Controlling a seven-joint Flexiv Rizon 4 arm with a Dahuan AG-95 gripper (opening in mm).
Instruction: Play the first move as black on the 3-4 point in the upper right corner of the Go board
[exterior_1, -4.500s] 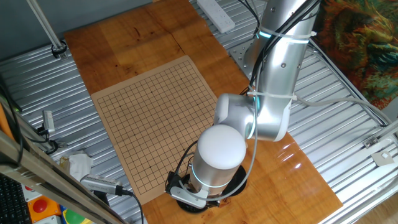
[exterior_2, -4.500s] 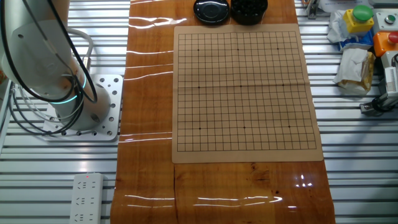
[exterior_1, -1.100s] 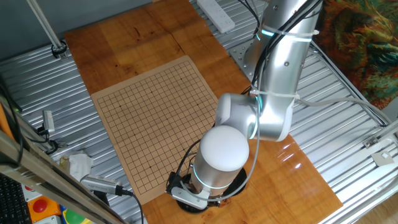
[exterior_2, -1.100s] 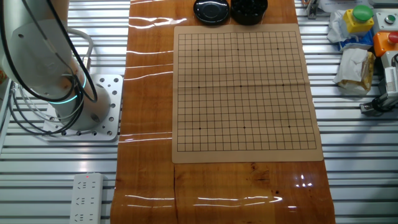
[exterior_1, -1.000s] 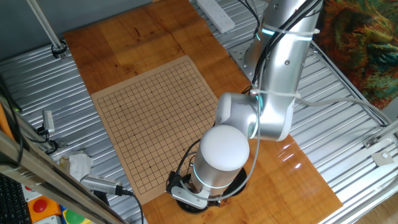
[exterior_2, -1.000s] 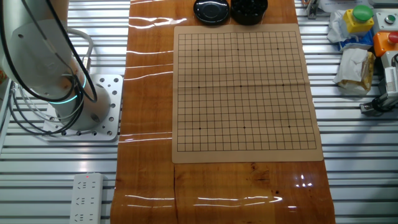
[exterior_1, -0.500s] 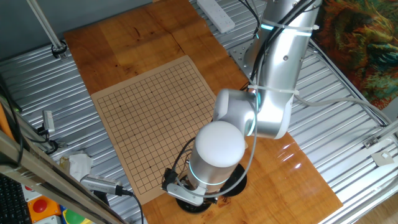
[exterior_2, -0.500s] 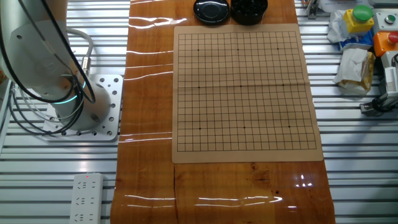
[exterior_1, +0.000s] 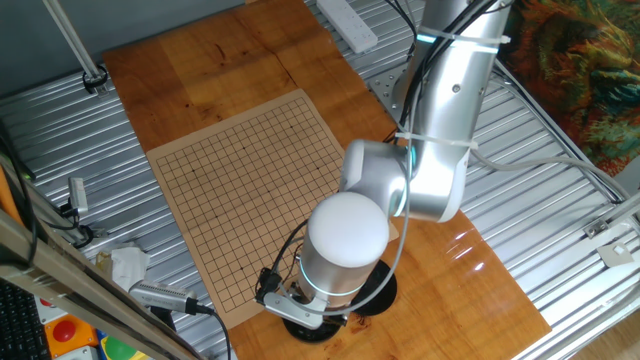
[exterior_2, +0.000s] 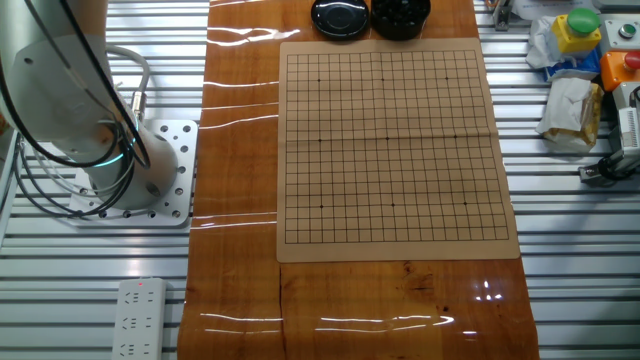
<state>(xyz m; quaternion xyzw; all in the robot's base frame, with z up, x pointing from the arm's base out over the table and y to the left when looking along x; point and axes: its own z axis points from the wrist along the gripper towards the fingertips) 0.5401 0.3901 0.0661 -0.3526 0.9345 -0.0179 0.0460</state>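
Observation:
The board (exterior_1: 240, 185) lies flat on the orange-brown tabletop, and no stone sits on its grid (exterior_2: 390, 140). Past the board's far edge in the other fixed view stand a round black lid (exterior_2: 340, 17) and a black bowl (exterior_2: 400, 14) of dark stones; no single black stone can be told apart. In one fixed view my arm's white wrist cap (exterior_1: 347, 228) hangs over the board's near corner and hides the gripper's fingers. Only a grey part (exterior_1: 292, 312) and the dark bowl rim (exterior_1: 378, 297) show beneath it. The gripper is outside the other fixed view.
A white power strip (exterior_2: 138, 318) lies on the slatted metal beside the arm's base (exterior_2: 140, 170). Bags and coloured buttons (exterior_2: 580, 60) crowd the area to the board's right in the other fixed view. A pole foot (exterior_1: 95, 77) and a grey tool (exterior_1: 160, 298) stand near the board.
The arm's wrist has shifted a little to the left, toward the board's corner. The board, lid and bowl are unchanged.

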